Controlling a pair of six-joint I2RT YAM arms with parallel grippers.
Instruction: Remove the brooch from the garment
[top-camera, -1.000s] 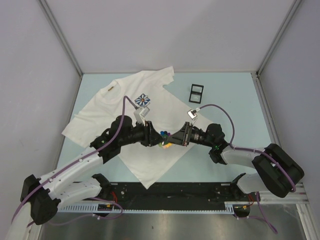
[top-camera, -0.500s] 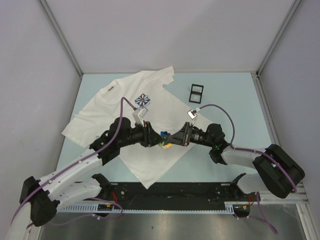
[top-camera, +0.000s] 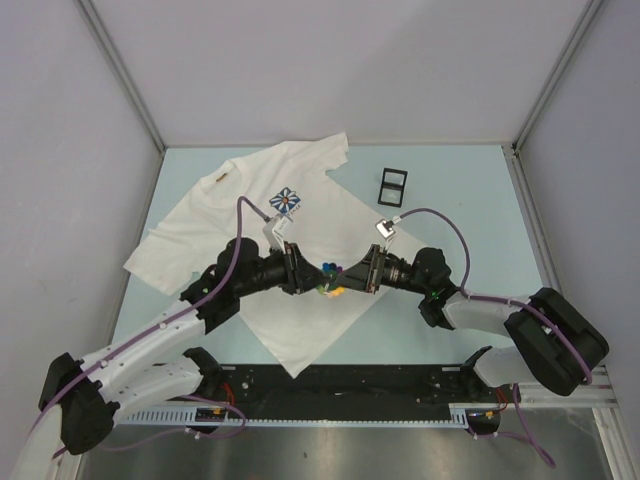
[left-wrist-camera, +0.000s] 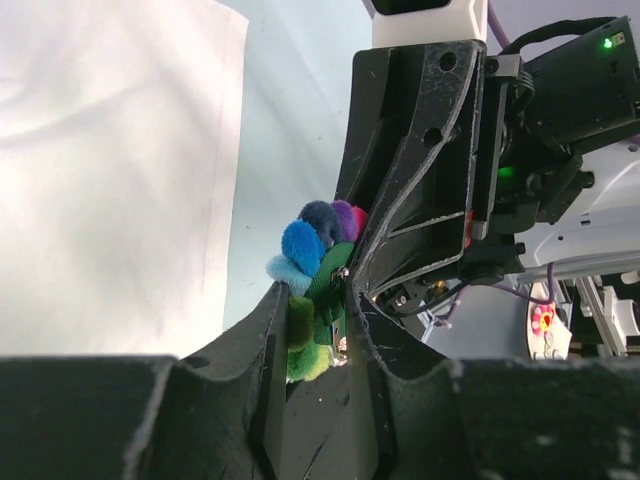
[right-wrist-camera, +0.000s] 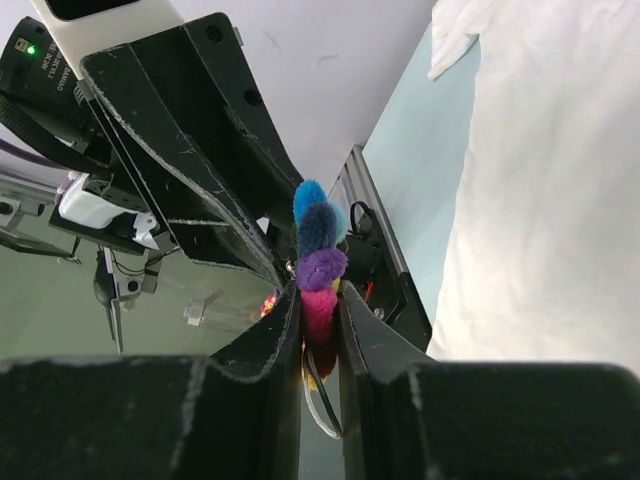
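Brooch (left-wrist-camera: 305, 250) of coloured pom-poms, gripped from two sides at once. Left end effector (left-wrist-camera: 320, 335) nearly closed, green pom-poms and a bit of metal pin squeezed in the narrow gap between its fingers. Right end effector (right-wrist-camera: 318, 305) closed just as tightly on the pink and purple end, with blue tufts sticking out above its fingertips.

Seen from above, both end effectors tip to tip over the lower half of the shirt (top-camera: 330, 215), the brooch almost wholly hidden between them, only specks of blue, purple, orange, yellow and green showing. The pin is already free of the cloth: brooch held well above the shirt, no cloth hanging from it.

Shirt spread flat on the table (top-camera: 470, 200), white, partly covered by the left arm. Blue-and-white flower emblem (top-camera: 287, 200) on the chest, just beyond the left wrist. Tan label (top-camera: 222, 177) at the collar. Lower hem cut off from both wrist views.

Small black frame (top-camera: 393, 186) on bare table beside the shirt's far sleeve; too small to identify.
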